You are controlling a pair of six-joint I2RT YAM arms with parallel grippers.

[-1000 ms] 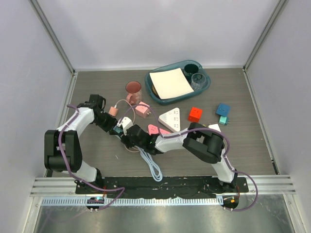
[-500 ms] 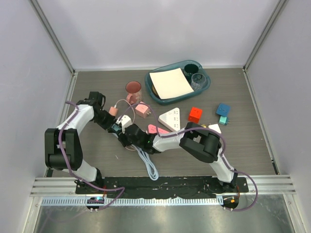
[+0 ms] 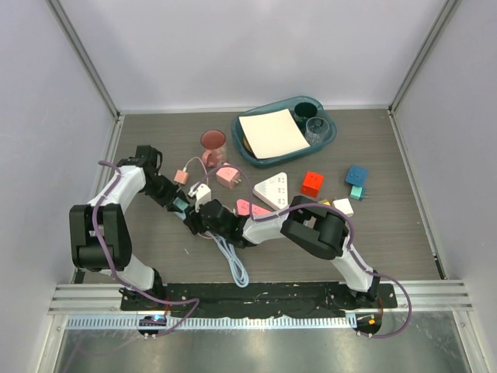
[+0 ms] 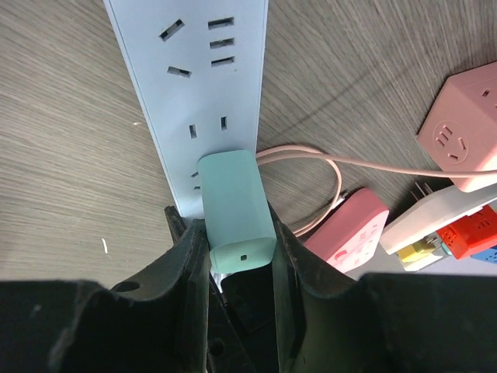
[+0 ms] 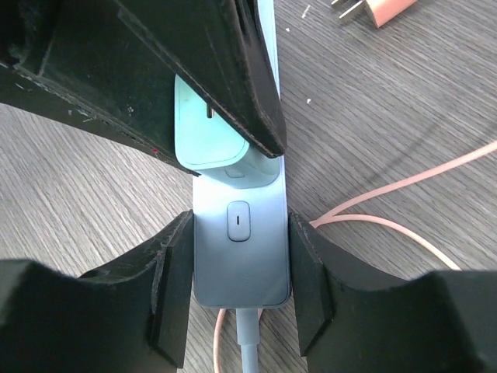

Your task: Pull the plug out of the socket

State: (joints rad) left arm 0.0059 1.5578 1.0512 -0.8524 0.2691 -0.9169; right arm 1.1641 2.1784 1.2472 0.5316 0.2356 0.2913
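The socket, a pale-blue power strip (image 4: 194,70), lies on the wooden table. In the top view it is mostly hidden between the two grippers (image 3: 190,211). A mint-green plug (image 4: 233,202) sits on the strip beside its switch. My left gripper (image 4: 239,241) is shut on this plug, also in the top view (image 3: 180,203). My right gripper (image 5: 241,264) is shut across the strip's switch end (image 5: 241,249), just short of the plug (image 5: 210,140). A pink cube adapter (image 3: 180,176) with a thin pink cord lies loose on the table, off the strip (image 4: 466,132).
The strip's thick cord (image 3: 233,264) loops toward the near edge. A flat pink piece (image 4: 349,229), a white adapter (image 3: 200,192), a pink cup (image 3: 213,144), a white triangular board (image 3: 273,189), a red cube (image 3: 312,183), blue blocks (image 3: 356,177) and a teal tray (image 3: 256,151) lie behind and to the right.
Both grippers and the strip between them have shifted a little to the left and back. The strip's cord has trailed after them.
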